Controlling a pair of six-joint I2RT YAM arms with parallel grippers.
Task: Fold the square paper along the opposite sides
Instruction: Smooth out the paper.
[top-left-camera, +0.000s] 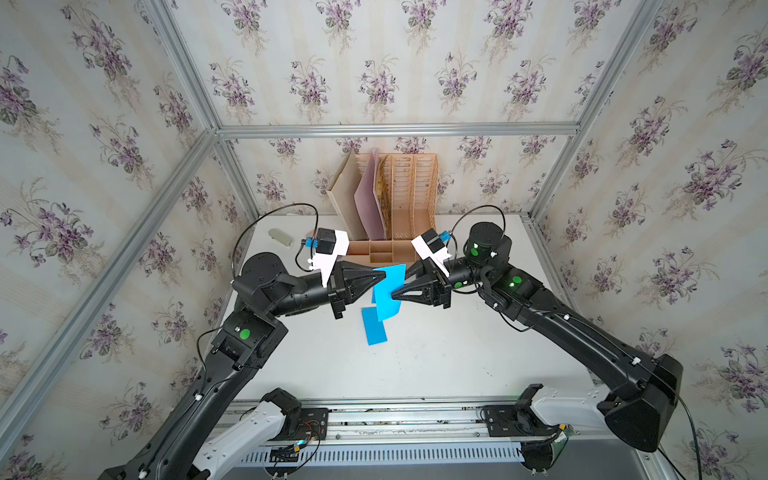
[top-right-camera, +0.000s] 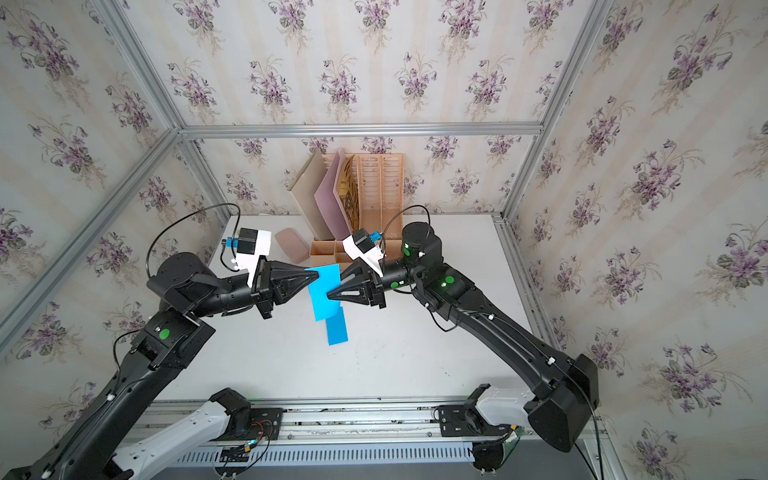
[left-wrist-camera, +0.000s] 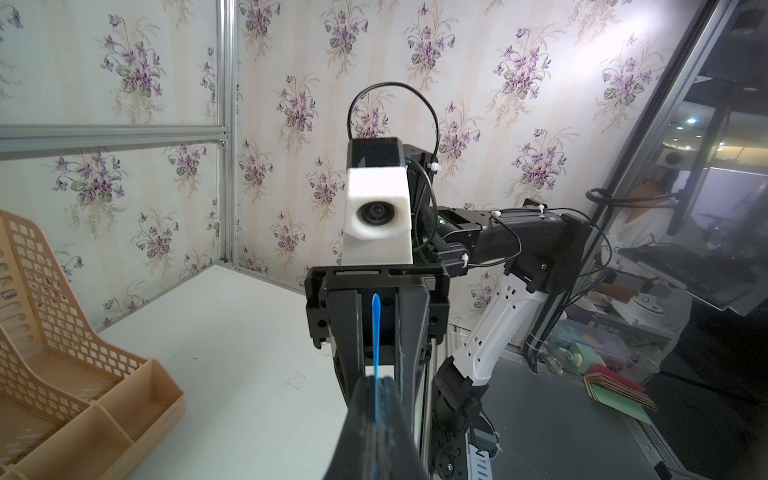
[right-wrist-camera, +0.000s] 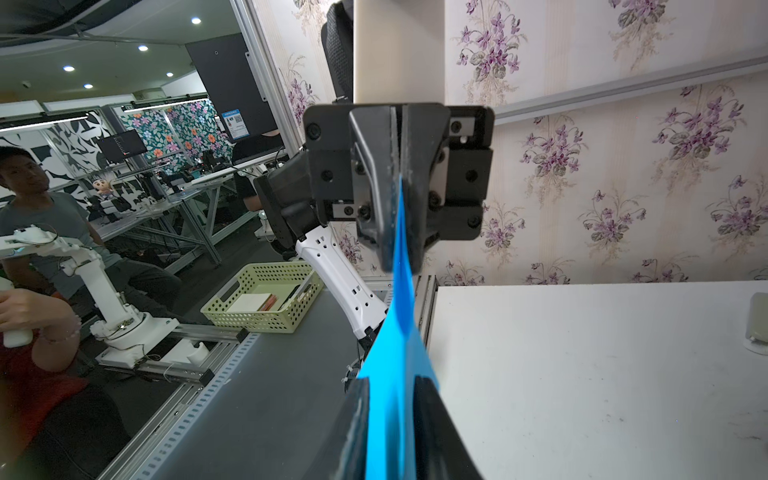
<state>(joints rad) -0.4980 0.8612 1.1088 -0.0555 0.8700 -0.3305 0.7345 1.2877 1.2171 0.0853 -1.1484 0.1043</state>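
The blue square paper (top-left-camera: 390, 286) (top-right-camera: 326, 297) hangs above the white table (top-left-camera: 457, 353), held upright between the two grippers, which face each other tip to tip. My left gripper (top-left-camera: 384, 277) (left-wrist-camera: 377, 380) is shut on the paper's upper edge (left-wrist-camera: 376, 332); only a thin blue line shows between its fingers. My right gripper (top-left-camera: 392, 294) (right-wrist-camera: 390, 380) meets the paper (right-wrist-camera: 399, 332) lower down from the opposite side. Its fingers stand slightly apart, with the sheet passing between them. A darker blue strip (top-left-camera: 374, 328) (top-right-camera: 336, 330) lies flat on the table below.
A beige file organizer (top-left-camera: 411, 195) with folders stands at the back wall, and its low front compartments (top-left-camera: 380, 249) lie just behind the grippers. A small beige case (top-left-camera: 280, 237) lies at the back left. The arms' metal rail (top-left-camera: 395, 415) runs along the front edge.
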